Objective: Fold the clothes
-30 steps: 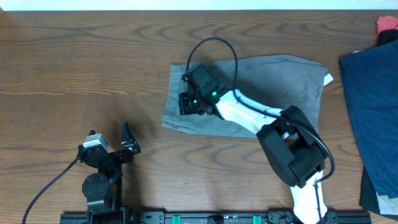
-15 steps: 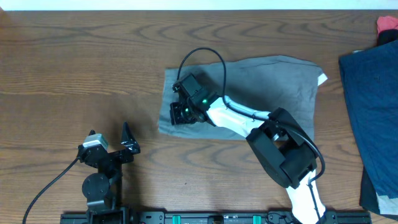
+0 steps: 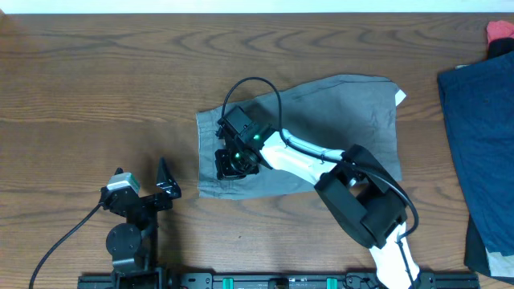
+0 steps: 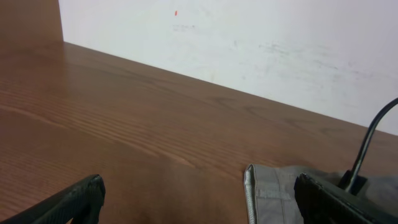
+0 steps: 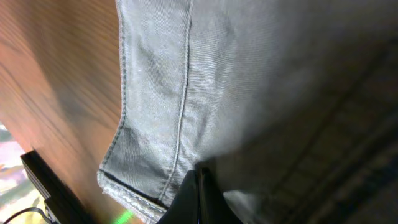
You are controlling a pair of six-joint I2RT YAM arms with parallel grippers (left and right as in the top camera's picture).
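Grey trousers (image 3: 337, 120) lie folded across the middle of the table. My right gripper (image 3: 227, 164) is shut on the grey trousers near their left end, low over the table. In the right wrist view the closed fingertips (image 5: 198, 186) pinch the grey cloth (image 5: 186, 81) beside a seam. My left gripper (image 3: 165, 186) is open and empty at the front left, apart from the trousers. In the left wrist view its fingers (image 4: 199, 202) frame the trousers' leg hem edge (image 4: 264, 193).
A dark blue garment (image 3: 478, 136) lies at the right edge of the table. A red item (image 3: 499, 32) sits at the far right corner. A black cable (image 3: 249, 88) loops above my right wrist. A white wall (image 4: 249, 37) stands behind the table.
My right gripper has dragged the trousers' left end leftward and toward the front. The whole garment shifted left with it. The left arm has not moved.
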